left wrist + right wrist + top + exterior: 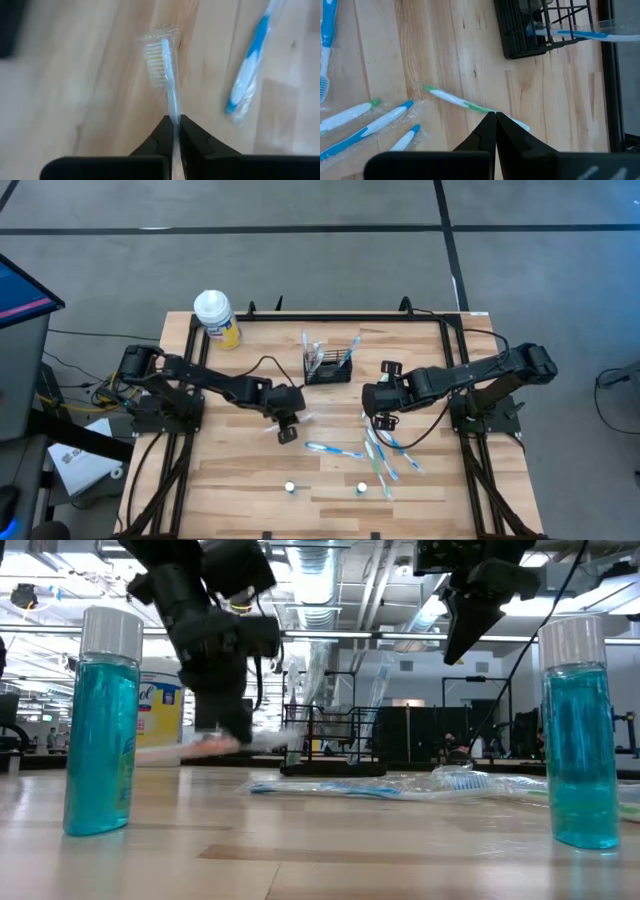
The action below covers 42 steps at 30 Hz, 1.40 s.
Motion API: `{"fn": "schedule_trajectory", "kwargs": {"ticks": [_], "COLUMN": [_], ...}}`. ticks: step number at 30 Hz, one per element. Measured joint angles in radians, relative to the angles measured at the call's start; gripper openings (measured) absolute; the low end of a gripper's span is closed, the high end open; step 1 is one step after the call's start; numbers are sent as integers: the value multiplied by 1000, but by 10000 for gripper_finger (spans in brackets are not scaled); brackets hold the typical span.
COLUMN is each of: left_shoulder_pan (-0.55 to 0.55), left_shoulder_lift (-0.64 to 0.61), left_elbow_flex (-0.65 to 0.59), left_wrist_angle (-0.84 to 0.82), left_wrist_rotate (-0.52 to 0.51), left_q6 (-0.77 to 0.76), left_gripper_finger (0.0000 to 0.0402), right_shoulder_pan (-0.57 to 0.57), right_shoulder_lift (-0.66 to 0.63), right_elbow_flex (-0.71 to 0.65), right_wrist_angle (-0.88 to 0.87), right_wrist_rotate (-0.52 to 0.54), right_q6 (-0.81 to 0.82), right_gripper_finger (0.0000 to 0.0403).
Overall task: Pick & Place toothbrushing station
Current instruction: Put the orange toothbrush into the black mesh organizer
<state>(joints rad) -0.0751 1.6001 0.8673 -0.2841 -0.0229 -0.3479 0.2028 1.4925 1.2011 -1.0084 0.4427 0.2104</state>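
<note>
The toothbrushing station, a small black wire-mesh holder point(330, 366), stands at the table's far middle with wrapped toothbrushes sticking up in it. It also shows in the right wrist view point(540, 30). My left gripper point(287, 423) is near and left of the holder, shut on a wrapped toothbrush point(165, 70) with pale bristles. My right gripper point(383, 416) is shut and empty, raised above the table to the holder's near right, over a green and white toothbrush point(454, 98) that lies flat. Several more wrapped toothbrushes point(380, 455) lie on the table near the right gripper. My left gripper pinches the toothbrush's handle point(174, 118) between its two fingers, through the clear wrapper. The fingers point down and lie across the brush. In the low view the brush point(215, 747) lies about level below the fingers, clear of the table.
A white-capped yellow bottle point(217, 318) stands at the far left corner. Two small bottles of blue liquid point(290, 488) point(361, 488) stand near the front edge. A blue and white toothbrush point(247, 70) lies close to the left gripper.
</note>
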Motion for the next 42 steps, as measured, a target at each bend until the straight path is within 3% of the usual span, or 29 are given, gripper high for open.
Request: {"fn": "schedule_trajectory", "kwargs": {"ticks": [10, 22, 30, 42], "left_shoulder_pan": [-25, -24, -15, 81], "left_shoulder_lift": [-201, -353, -443, -461], "left_elbow_flex": [0, -3, -105, -282], "left_wrist_angle": [33, 154, 417, 860], "left_wrist_rotate": [-132, -246, -322, -322], "left_q6": [27, 129, 210, 307], "left_gripper_finger": [3, 2, 2, 2], "right_shoulder_pan": [0, 0, 0, 0], "right_shoulder_lift": [0, 0, 0, 0], "right_elbow_flex": [0, 0, 0, 0], "right_wrist_angle": [2, 21, 27, 29], "right_wrist_rotate": [0, 0, 1, 3], "right_q6": [0, 0, 0, 0], "right_gripper_finger": [0, 0, 0, 0]}}
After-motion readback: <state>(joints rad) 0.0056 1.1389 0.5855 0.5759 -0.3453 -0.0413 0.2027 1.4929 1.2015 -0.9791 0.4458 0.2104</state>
